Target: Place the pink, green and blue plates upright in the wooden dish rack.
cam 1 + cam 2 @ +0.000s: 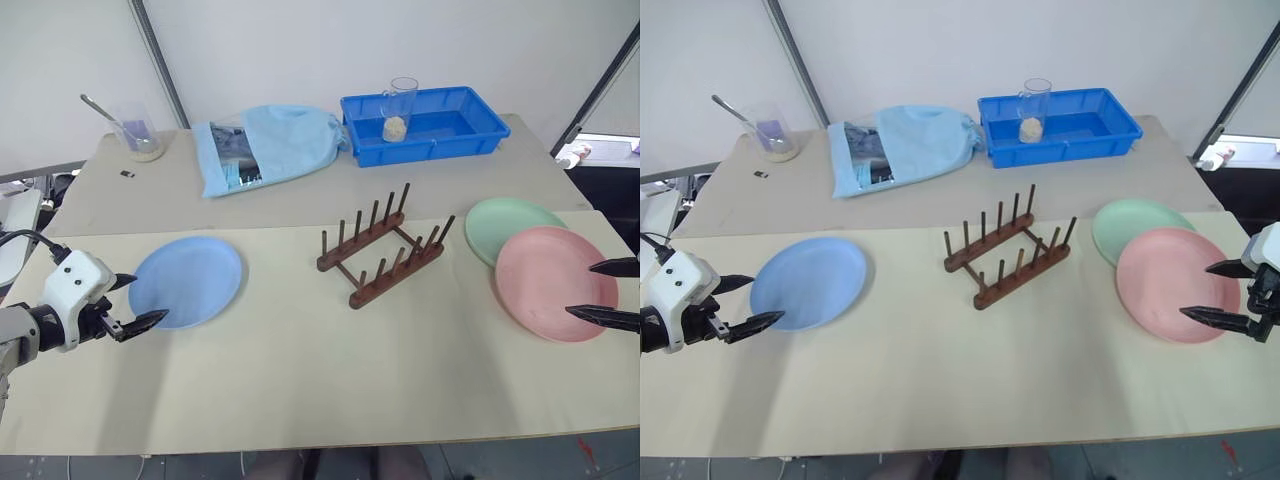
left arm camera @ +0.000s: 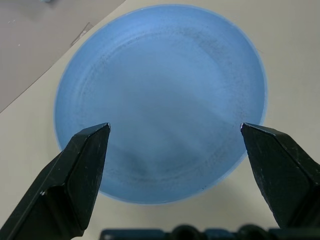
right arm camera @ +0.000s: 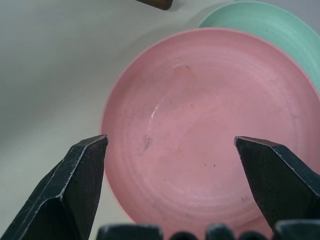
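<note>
Right wrist view alone shows scuffs on the pink plate (image 3: 210,130).

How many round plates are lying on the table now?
3. The blue plate lies left of the wooden dish rack; the green plate and pink plate lie right, the pink overlapping the green.

Beige table (image 1: 300,380): blue plate (image 1: 187,281), wooden rack (image 1: 380,250), green plate (image 1: 505,222), pink plate (image 1: 550,280), blue tray (image 1: 470,125), cloth bag (image 1: 265,145), beaker (image 1: 135,130).

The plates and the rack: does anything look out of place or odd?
Nothing is spilled or damaged. The pink plate lies over the edge of the green plate; the rack stands askew to the table's edge.
</note>
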### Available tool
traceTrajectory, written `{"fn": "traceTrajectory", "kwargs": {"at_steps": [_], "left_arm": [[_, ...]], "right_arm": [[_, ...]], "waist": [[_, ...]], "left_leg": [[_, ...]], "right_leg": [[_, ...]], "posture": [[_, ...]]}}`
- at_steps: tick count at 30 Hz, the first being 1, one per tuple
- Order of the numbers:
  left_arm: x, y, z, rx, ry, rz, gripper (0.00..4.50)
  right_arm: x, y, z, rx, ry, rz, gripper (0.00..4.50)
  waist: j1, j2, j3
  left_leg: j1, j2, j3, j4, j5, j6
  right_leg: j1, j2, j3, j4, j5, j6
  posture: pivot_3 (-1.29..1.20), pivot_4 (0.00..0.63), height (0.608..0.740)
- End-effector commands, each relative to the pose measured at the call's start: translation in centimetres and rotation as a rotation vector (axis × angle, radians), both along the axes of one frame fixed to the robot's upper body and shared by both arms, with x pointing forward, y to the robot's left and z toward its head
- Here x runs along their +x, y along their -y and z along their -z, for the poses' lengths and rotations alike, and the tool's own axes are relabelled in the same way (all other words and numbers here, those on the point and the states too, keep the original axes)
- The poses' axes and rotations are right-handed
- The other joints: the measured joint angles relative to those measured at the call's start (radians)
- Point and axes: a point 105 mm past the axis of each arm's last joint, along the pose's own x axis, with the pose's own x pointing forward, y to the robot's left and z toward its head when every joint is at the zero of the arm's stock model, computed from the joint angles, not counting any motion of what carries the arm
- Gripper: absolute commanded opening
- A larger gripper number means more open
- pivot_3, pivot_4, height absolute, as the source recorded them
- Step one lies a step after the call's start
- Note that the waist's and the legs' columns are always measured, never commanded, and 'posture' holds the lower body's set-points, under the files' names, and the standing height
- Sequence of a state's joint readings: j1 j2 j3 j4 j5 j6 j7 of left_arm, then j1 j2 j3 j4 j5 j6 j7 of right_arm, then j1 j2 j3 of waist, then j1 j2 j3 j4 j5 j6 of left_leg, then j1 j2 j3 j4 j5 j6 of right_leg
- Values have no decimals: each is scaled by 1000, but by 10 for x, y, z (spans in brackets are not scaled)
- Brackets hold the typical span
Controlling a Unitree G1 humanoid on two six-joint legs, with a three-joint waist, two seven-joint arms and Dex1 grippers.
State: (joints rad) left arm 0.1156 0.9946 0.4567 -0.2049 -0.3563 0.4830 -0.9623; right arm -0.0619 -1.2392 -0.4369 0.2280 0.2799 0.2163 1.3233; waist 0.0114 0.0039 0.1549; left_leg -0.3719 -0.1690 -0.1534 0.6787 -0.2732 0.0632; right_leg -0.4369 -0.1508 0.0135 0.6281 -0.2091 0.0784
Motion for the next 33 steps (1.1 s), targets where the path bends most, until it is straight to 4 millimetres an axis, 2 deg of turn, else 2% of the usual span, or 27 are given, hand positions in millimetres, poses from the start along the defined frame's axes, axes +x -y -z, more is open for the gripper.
{"fn": "traceTrajectory", "kwargs": {"at_steps": [1, 14, 27, 30, 33], "left_arm": [[2, 0, -11, -8, 46, 2, 4462], [-1, -6, -12, -9, 72, -11, 4462], [-9, -8, -8, -41, 43, -1, 4462], [-11, 1, -8, -37, 38, 44, 4462], [-11, 32, -10, -89, 43, 147, 4462]], "right_arm": [[1, -3, -16, -4, 52, -4, 4500], [6, -11, -19, 3, 60, -10, 4500], [7, -6, -17, -3, 58, -9, 4500], [9, -7, -17, -5, 66, -16, 4500], [12, -18, -22, 14, 87, -50, 4500]], "waist": [[0, 0, 0], [0, 0, 0], [0, 0, 0], [0, 0, 0], [0, 0, 0]], "left_leg": [[0, 1, 0, 0, 0, 0], [0, 6, 4, 0, -1, -2], [0, 7, 6, 0, -1, -2], [0, 7, 6, 0, -1, -2], [0, 7, 6, 0, -1, -2]], "right_leg": [[0, 0, 0, 0, 0, 0], [-2, 5, 1, -2, 2, -4], [-2, 6, 1, -2, 3, -4], [-2, 6, 1, -2, 3, -4], [-2, 5, 1, -2, 3, -4]], "posture": [[0, 150, 740], [0, 150, 740], [0, 150, 740], [0, 150, 740], [0, 150, 740]]}}
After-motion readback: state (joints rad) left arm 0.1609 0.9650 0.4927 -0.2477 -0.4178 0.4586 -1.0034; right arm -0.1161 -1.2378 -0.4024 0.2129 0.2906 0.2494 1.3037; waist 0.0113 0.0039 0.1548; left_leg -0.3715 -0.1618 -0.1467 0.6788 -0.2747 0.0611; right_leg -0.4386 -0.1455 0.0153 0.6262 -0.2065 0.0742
